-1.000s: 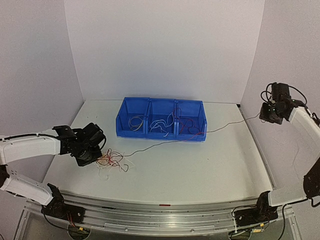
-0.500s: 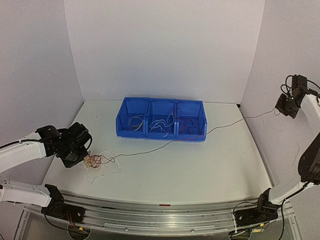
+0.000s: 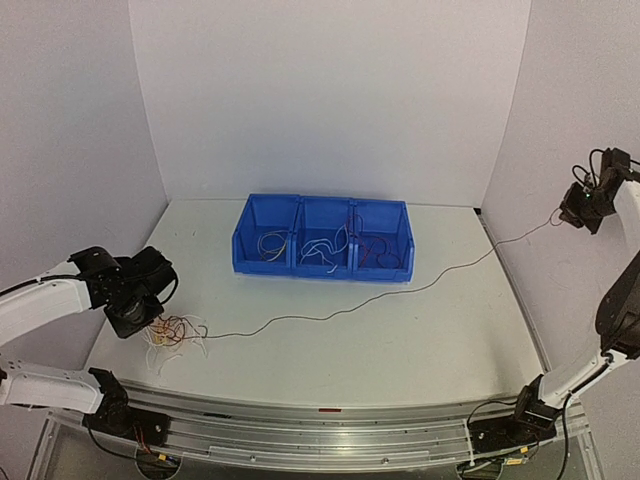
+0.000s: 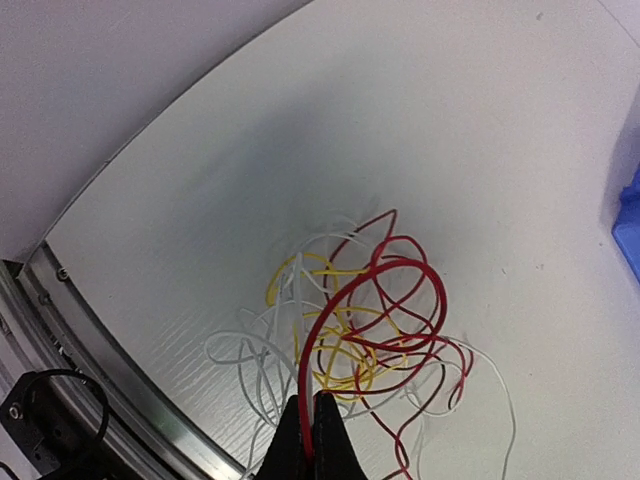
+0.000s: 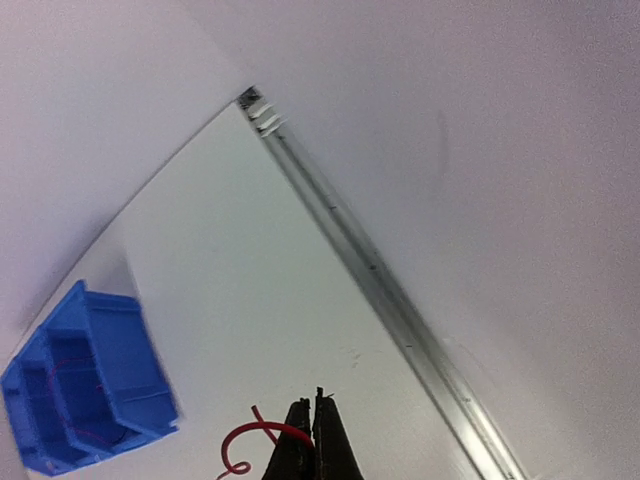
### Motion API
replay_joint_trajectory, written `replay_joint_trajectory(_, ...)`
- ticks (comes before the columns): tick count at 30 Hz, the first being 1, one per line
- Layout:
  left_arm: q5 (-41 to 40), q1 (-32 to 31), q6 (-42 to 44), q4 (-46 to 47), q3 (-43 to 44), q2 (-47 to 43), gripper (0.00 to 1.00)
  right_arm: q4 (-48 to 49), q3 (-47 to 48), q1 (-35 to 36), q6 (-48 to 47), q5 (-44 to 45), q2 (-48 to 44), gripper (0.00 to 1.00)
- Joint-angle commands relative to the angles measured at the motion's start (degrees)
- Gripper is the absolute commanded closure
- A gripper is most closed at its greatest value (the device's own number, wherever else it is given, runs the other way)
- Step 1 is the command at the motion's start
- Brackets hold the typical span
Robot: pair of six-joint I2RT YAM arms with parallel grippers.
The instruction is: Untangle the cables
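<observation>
1. The bench [image 3: 400, 340] carries a blue bin [image 3: 322, 240] at 12 o'clock.
2. The cables [image 3: 172, 330] sit in a messy pile at 8 o'clock. One thin cable runs off toward 3 o'clock.
3. The left claw [image 4: 308, 440] pinches a red loop in the pile.
4. The right claw [image 5: 312, 440] pinches a red cable end.

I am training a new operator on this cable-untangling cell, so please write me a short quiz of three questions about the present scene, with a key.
1. True or false: the left gripper is shut on the tangle of cables.
2. Where does the stretched cable run? A) from the tangle, past the front of the blue bin, up to the right gripper; B) into the bin's middle compartment; C) off the near edge.
3. Fill in: the blue bin has ___ compartments.
Key: 1 true; 2 A; 3 three.
</observation>
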Motion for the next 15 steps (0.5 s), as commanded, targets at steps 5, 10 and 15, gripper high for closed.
replay_joint_trajectory(5,18.7,0.2,26.5,38.9,-0.3,-1.2,1.00,3.9,-14.6,23.5,-4.4,-11.3,-10.3,1.00)
replay_joint_trajectory(10,27.2,0.2,31.3,45.9,3.3,3.9,1.00,5.0,-29.2,32.7,-0.2,-4.4,-14.6,0.95)
replay_joint_trajectory(15,35.6,0.2,33.6,51.8,5.8,7.7,1.00,3.4,-34.3,44.9,-0.8,2.9,-13.2,0.49)
